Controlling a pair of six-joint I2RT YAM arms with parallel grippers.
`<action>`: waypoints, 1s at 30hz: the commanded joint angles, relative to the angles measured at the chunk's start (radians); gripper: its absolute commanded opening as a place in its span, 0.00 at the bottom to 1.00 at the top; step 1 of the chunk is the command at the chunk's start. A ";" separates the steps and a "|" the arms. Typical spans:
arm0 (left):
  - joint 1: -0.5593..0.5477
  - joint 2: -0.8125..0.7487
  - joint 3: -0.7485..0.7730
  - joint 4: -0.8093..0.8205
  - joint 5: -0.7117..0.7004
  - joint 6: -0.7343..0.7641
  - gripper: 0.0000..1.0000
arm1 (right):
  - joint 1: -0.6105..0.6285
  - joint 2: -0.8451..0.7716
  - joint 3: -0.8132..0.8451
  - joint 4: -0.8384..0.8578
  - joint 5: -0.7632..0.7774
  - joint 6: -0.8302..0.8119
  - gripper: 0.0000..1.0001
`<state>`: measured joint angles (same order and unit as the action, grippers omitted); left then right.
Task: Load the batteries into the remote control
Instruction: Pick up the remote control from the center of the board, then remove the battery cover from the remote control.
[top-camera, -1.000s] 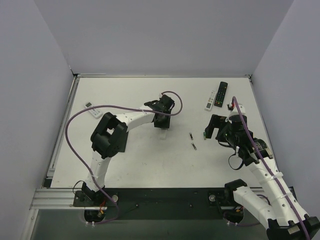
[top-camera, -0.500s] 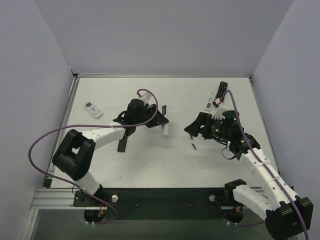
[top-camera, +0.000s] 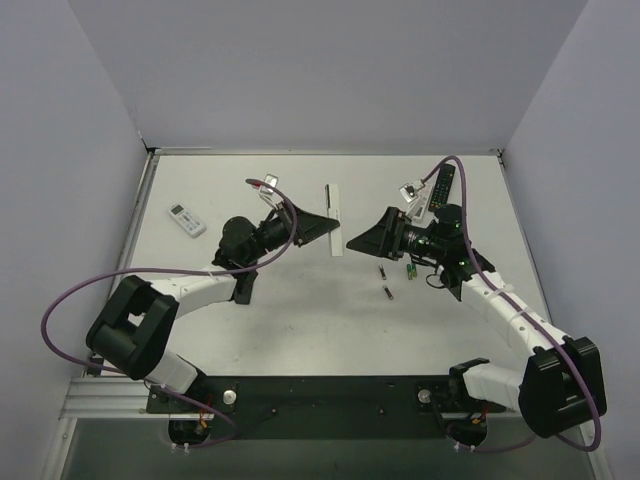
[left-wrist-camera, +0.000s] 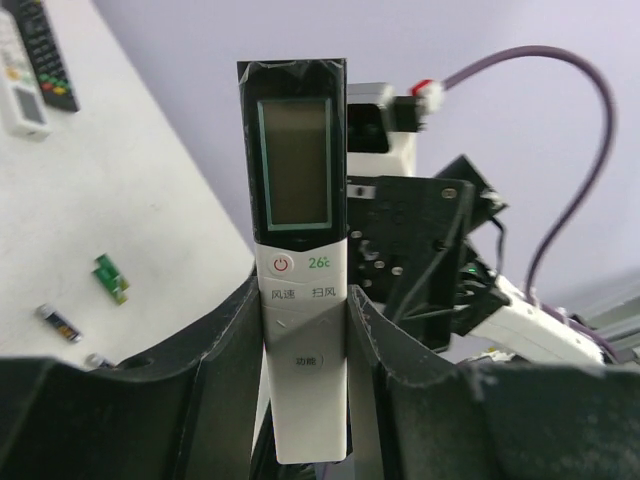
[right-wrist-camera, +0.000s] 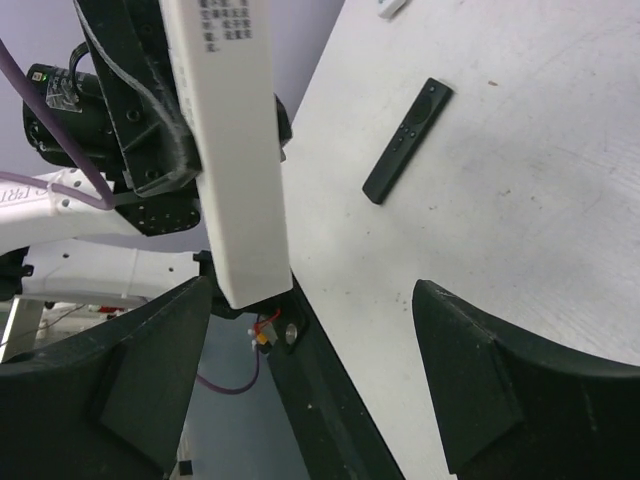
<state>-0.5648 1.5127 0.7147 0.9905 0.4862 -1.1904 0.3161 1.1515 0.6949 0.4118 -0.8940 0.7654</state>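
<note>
My left gripper (left-wrist-camera: 305, 400) is shut on the lower end of a white remote control (left-wrist-camera: 300, 300) with a dark screen, held up off the table (top-camera: 300, 330). The top view shows the remote control (top-camera: 333, 215) between both arms at mid-table. My right gripper (right-wrist-camera: 310, 370) faces its plain back (right-wrist-camera: 230, 150) with jaws wide apart; the remote's end sits near the left finger (right-wrist-camera: 150, 370), apart from it. The batteries lie on the table: two dark cells (top-camera: 382, 271) (top-camera: 388, 291) and two green ones (top-camera: 411, 269), the green ones also visible from the left wrist (left-wrist-camera: 111, 278).
A slim black remote (top-camera: 244, 285) lies by the left arm and shows from the right wrist (right-wrist-camera: 407, 140). A small white remote (top-camera: 187, 219) sits at far left. A black remote (left-wrist-camera: 45, 60) and a white one (left-wrist-camera: 20, 90) lie at the back right.
The left arm has lifted the white remote upright over mid-table. The right arm has moved left toward it, its jaws narrowing slightly.
</note>
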 joint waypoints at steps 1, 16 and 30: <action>0.008 -0.039 -0.001 0.275 0.052 -0.092 0.03 | 0.015 0.034 0.049 0.202 -0.134 0.066 0.74; 0.025 -0.075 -0.006 0.284 0.104 -0.078 0.00 | 0.075 0.111 0.081 0.527 -0.187 0.232 0.56; 0.054 -0.075 0.017 0.338 0.107 -0.118 0.00 | 0.124 0.206 0.135 0.673 -0.226 0.298 0.26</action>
<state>-0.5339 1.4647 0.6991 1.2160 0.5926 -1.2911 0.4282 1.3483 0.7959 0.9169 -1.0718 1.0313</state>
